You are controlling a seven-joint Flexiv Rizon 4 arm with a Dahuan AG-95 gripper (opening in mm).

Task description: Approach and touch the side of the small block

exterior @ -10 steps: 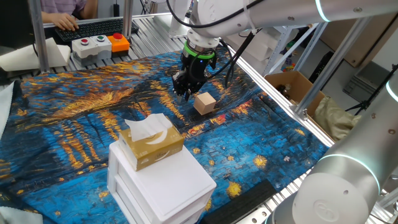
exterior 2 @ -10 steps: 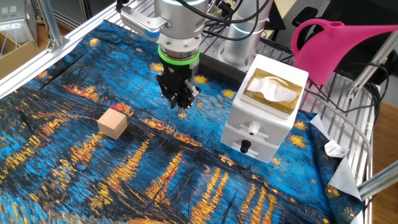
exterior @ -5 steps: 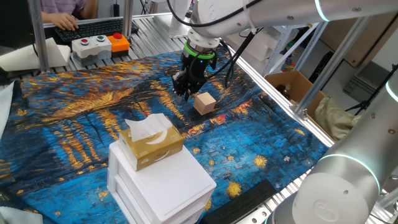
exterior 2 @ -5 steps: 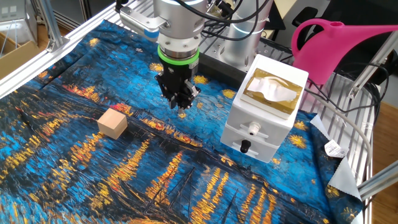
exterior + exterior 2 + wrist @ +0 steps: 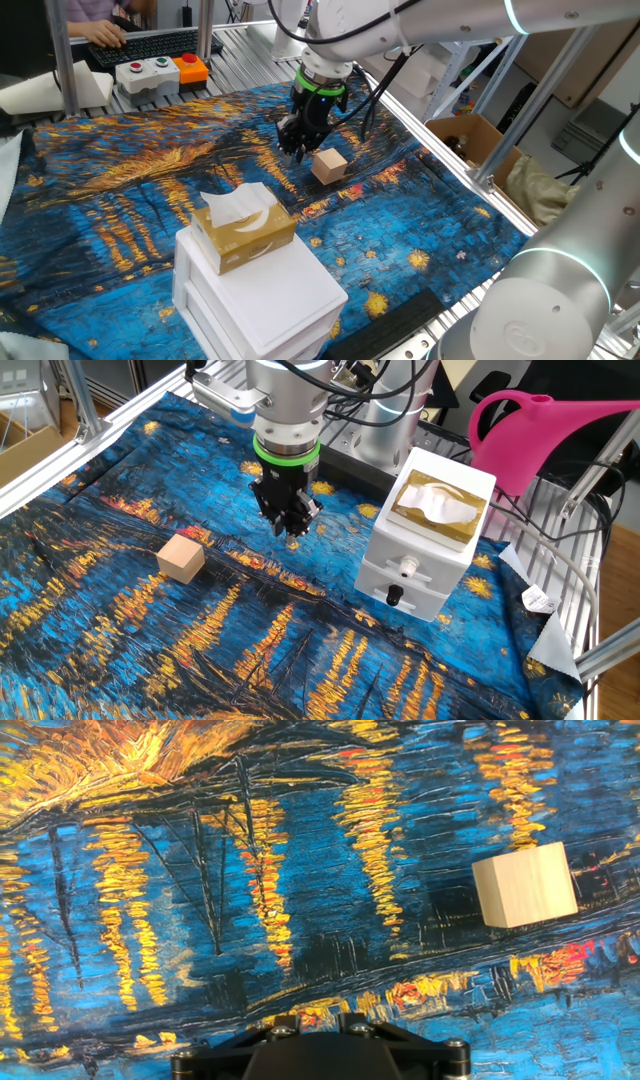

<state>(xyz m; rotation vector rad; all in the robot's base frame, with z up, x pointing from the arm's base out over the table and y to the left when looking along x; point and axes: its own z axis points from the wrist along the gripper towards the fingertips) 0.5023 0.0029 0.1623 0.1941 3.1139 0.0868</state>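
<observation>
The small block (image 5: pixel 329 165) is a plain light-tan cube on the blue-and-orange painted cloth. It also shows in the other fixed view (image 5: pixel 181 558) and at the right of the hand view (image 5: pixel 524 885). My gripper (image 5: pixel 297 150) hangs well above the cloth, a short way from the block and not touching it. In the other fixed view the gripper (image 5: pixel 290 526) is to the right of the block with a clear gap between them. Its fingers look slightly open and hold nothing. In the hand view only the black gripper body shows at the bottom edge.
A white box (image 5: pixel 262 295) with a tan-and-gold tissue box (image 5: pixel 243 230) on top stands near the front; it also shows in the other fixed view (image 5: pixel 420 555). A pink watering can (image 5: pixel 545 435) is behind it. A button box (image 5: pixel 160 72) sits at the back.
</observation>
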